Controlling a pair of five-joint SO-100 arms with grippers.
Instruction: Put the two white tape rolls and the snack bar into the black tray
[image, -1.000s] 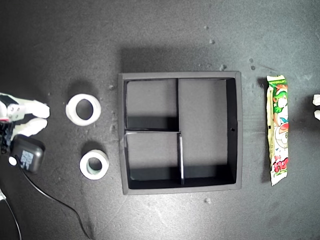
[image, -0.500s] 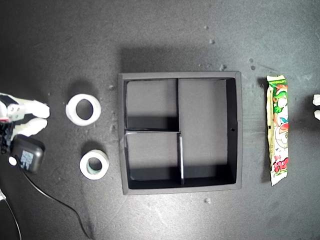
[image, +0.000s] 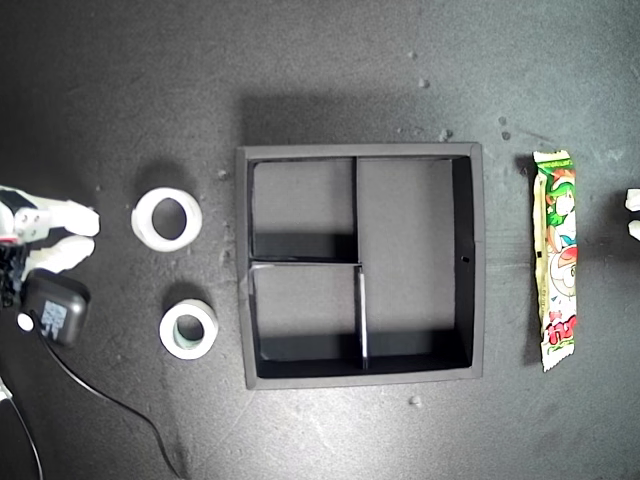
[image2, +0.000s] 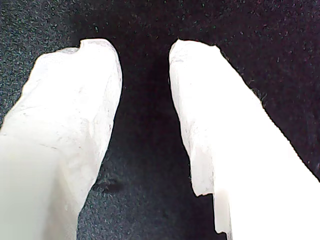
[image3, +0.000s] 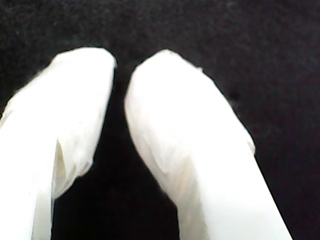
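The black tray (image: 478, 260) sits mid-table, its two small compartments and one long one holding nothing. On the exterior view's left lie two white tape rolls: a wide-holed ring (image: 143, 222) and, nearer the front, a thicker one (image: 167, 330) with a greenish-grey core. The snack bar (image: 557, 260) lies lengthwise just beyond the tray on the exterior view's right. One gripper (image: 93, 234) rests at that view's left edge, another (image: 632, 214) at its right edge; which is which cannot be told. My first gripper (image2: 145, 50) is open over bare mat. My second gripper (image3: 122, 67) is slightly open, empty.
A black block (image: 55, 308) with a cable (image: 110, 400) hangs on the arm at the exterior view's left, close to the thicker roll. Small pale crumbs (image: 415, 401) dot the dark mat around the tray.
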